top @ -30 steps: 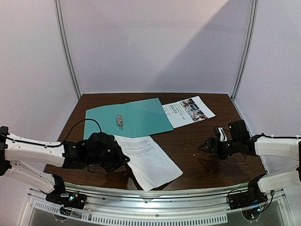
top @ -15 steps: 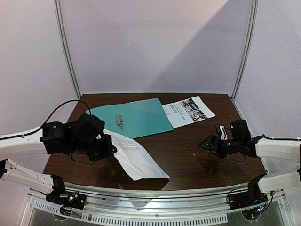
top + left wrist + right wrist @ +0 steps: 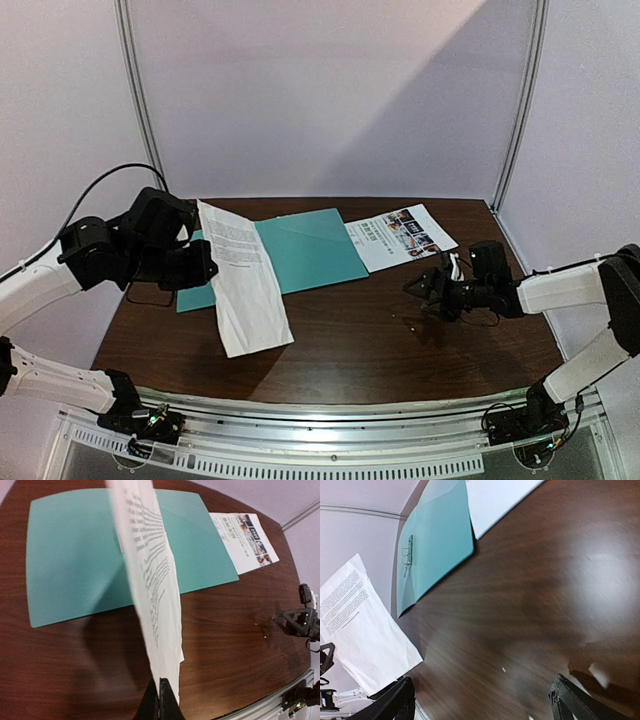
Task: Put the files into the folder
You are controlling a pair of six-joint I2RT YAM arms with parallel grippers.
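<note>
The teal folder (image 3: 310, 245) lies open at the table's back, its metal clip (image 3: 407, 555) showing in the right wrist view. My left gripper (image 3: 203, 266) is shut on an edge of the plain white text sheet (image 3: 246, 285) and holds it up in the air; the sheet hangs tilted over the folder's left half and front edge. In the left wrist view the shut fingertips (image 3: 161, 700) pinch the sheet (image 3: 152, 580) over bare table, in front of the folder (image 3: 75, 565). The colour photo sheet (image 3: 400, 235) lies flat, right of the folder. My right gripper (image 3: 420, 290) is open and empty, low over bare table.
The dark wood table (image 3: 400, 350) is ringed by white booth walls and two metal posts (image 3: 145, 110). A metal rail (image 3: 330, 430) runs along the near edge. A black cable (image 3: 90, 195) loops above the left arm.
My left gripper has lifted the white sheet off the table and carried it back and left, over the folder. My right gripper has slid a little left.
</note>
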